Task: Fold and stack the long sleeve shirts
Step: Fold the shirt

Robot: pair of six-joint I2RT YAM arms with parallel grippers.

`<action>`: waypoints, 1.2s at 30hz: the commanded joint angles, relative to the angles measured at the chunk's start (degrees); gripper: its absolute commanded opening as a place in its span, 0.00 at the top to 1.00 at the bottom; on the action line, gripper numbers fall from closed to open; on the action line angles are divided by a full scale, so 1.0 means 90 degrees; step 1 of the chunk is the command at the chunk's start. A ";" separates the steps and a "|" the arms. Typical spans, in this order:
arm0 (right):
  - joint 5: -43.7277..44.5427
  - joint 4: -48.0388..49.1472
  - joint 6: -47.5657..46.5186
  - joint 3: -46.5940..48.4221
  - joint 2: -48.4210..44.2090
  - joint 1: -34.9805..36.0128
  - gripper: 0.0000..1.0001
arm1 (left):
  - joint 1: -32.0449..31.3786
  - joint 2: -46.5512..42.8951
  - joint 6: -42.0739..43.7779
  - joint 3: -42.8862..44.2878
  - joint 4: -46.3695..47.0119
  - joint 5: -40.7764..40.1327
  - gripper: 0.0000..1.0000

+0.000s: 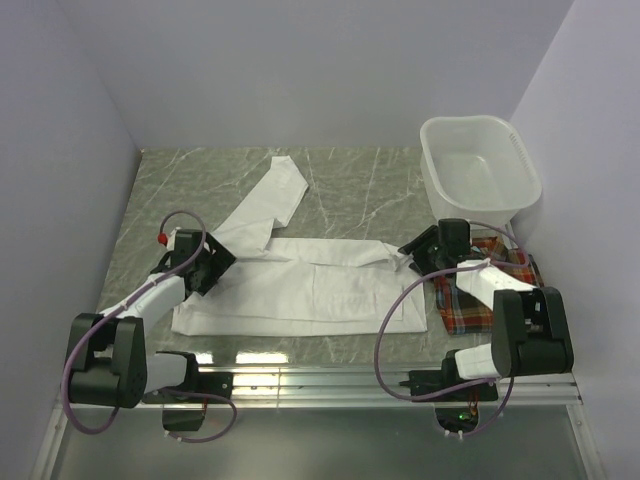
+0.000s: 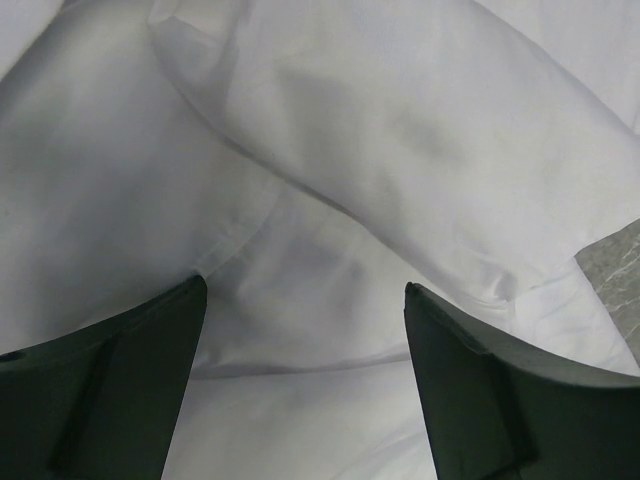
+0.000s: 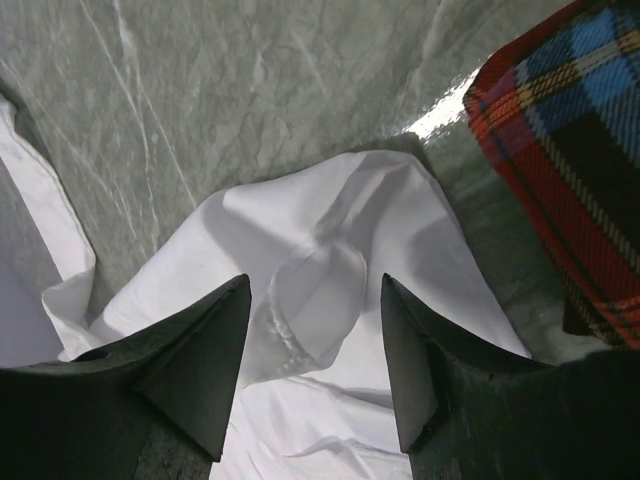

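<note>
Limp, light white shirt (image 1: pixel 300 290), probably bunching; best pinched at sleeve end (image 3: pixel 300 325). Both empty: left gripper (image 2: pixel 305 283) wide apart, right gripper (image 3: pixel 315 282) half-spread.

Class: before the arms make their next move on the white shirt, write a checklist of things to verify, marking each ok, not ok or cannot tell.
1. Left gripper open above the white shirt: ok.
2. Right gripper open, bunched shirt edge between its fingers: ok.
3. Cloth clamped by either gripper: not ok, both jaws stand apart.
4. Sleeves folded in: not ok, one sleeve stretches toward the far edge of the table.
5. Plaid shirt apart from the white shirt: ok, bare table shows between them.
6. White basin out of the way: ok, at the far right corner.
</note>
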 commanded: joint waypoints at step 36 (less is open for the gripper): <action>-0.0611 0.1120 -0.0082 0.0966 0.0768 -0.0788 0.45 | 0.0450 0.0038 -0.0072 -0.0252 -0.0444 -0.0347 0.15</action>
